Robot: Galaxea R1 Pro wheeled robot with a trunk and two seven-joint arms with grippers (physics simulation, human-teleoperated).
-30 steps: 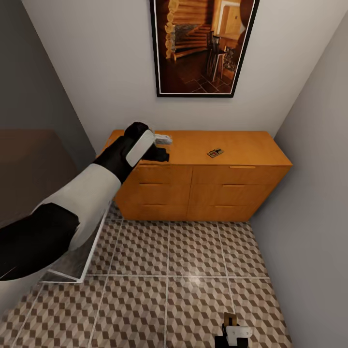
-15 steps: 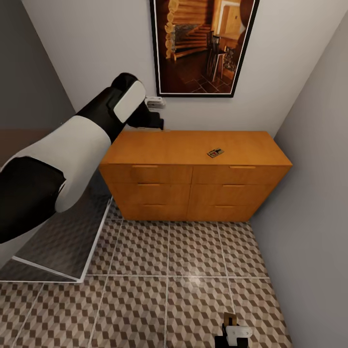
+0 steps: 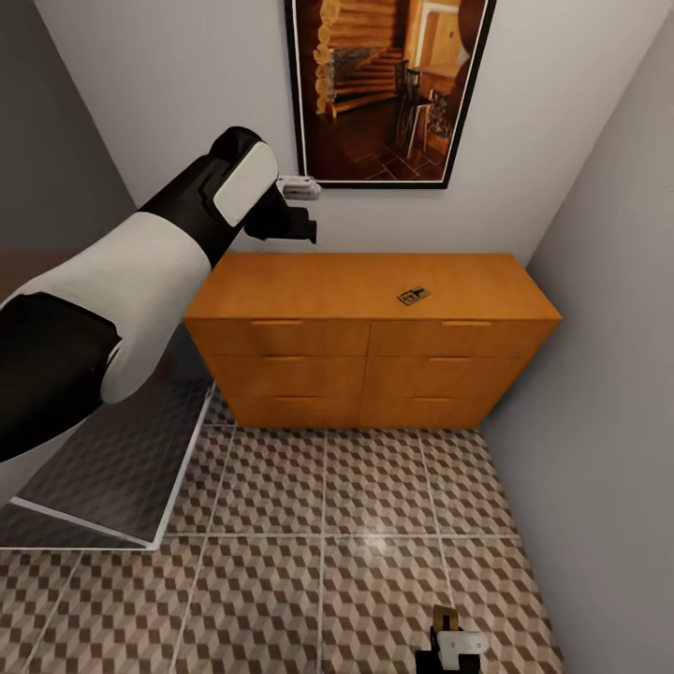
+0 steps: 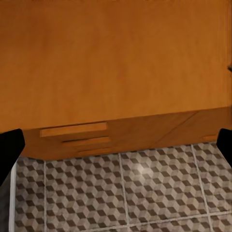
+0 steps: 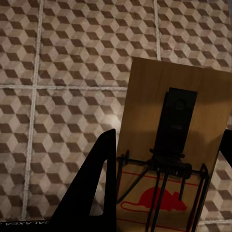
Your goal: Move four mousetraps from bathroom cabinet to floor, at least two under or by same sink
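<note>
The right gripper (image 5: 164, 188) was closed on a mousetrap (image 5: 169, 159), its dark fingers (image 5: 94, 183) pressed to either side of the small wooden board with the red mouse mark, held low over the bathroom floor (image 5: 63, 63). In the head view that gripper (image 3: 456, 646) sat well out from the cabinet (image 3: 370, 360), near the lower edge of the picture, with the trap's brown end just visible above it.

The left gripper (image 3: 298, 201) hung in the air above the cabinet's top at its left end, in front of the wall. Its jaws stood wide apart with nothing between them; through the left wrist view only the dark fingertips (image 4: 9, 150) showed at the sides, over the orange-brown top and the drawer fronts below.

A second mousetrap (image 3: 413, 297) lay flat on the cabinet top, right of centre and well apart from the left gripper.

By my reading the task was only partly done: one trap in hand and not yet set down, one waiting on the cabinet, no trap to be seen lying on the tiles, and the other two unaccounted for. All the drawers were shut, so what they held could not be told
</note>
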